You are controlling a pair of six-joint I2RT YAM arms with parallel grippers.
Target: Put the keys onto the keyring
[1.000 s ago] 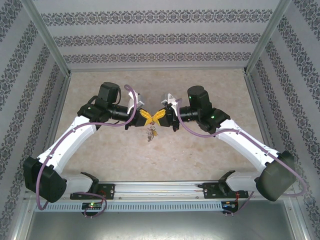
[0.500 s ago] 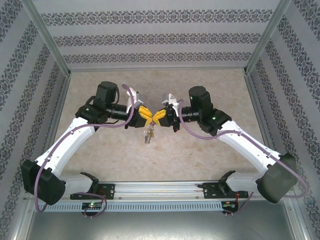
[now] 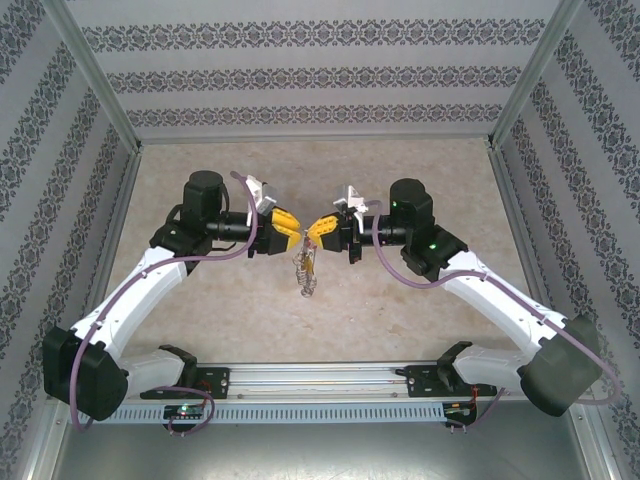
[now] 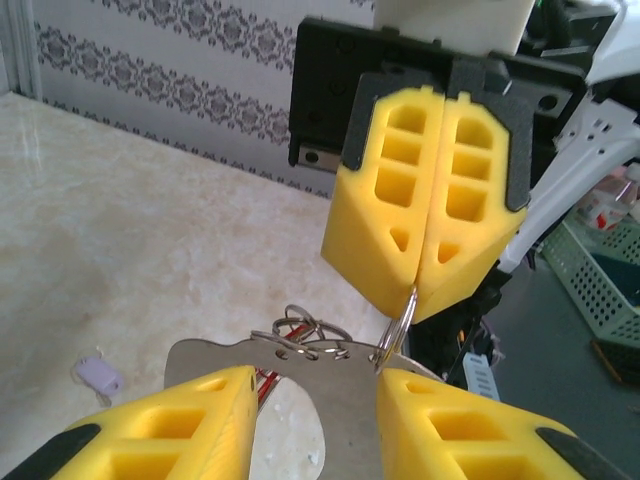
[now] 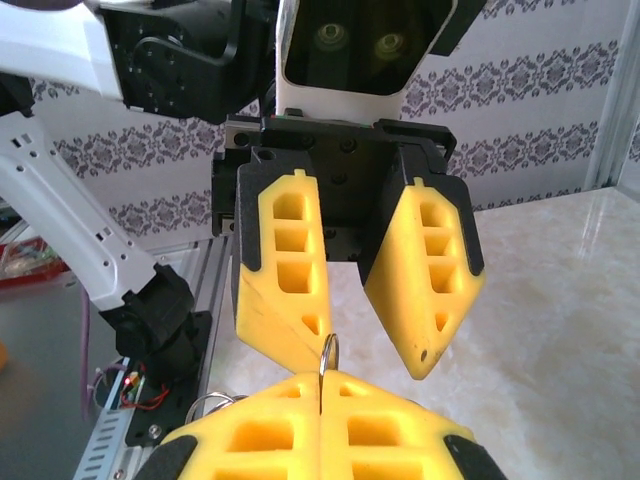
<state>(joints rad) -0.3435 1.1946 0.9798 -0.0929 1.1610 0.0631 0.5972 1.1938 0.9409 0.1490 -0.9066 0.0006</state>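
The pale marbled desk [image 3: 400,170] lies inside patterned walls, and both arms reach in from the near edge to meet above its middle. The right claw [image 3: 318,230] is closed, its yellow fingertips pinching the thin wire of the keyring [image 3: 306,272]. The ring hangs straight down from that pinch, clear of the desk, with its fringe of small silvery keys [image 4: 300,348] bunched at the bottom and a red piece [image 4: 265,385] near the top. The left claw [image 3: 288,224] faces it, just beside, with its jaws apart and nothing between them. The loose key with the lilac head [image 4: 98,376] lies flat on the desk, well apart from the ring.

The risk lies in that one grip. A fine wire held only at the very tips could slide or twist out, most likely if the arm jerks or the hanging keys swing. The lilac key is tiny and flat on a hard surface, so the broad foam fingers may push it along rather than lift it.

I can read no brand, label or lettering anywhere.
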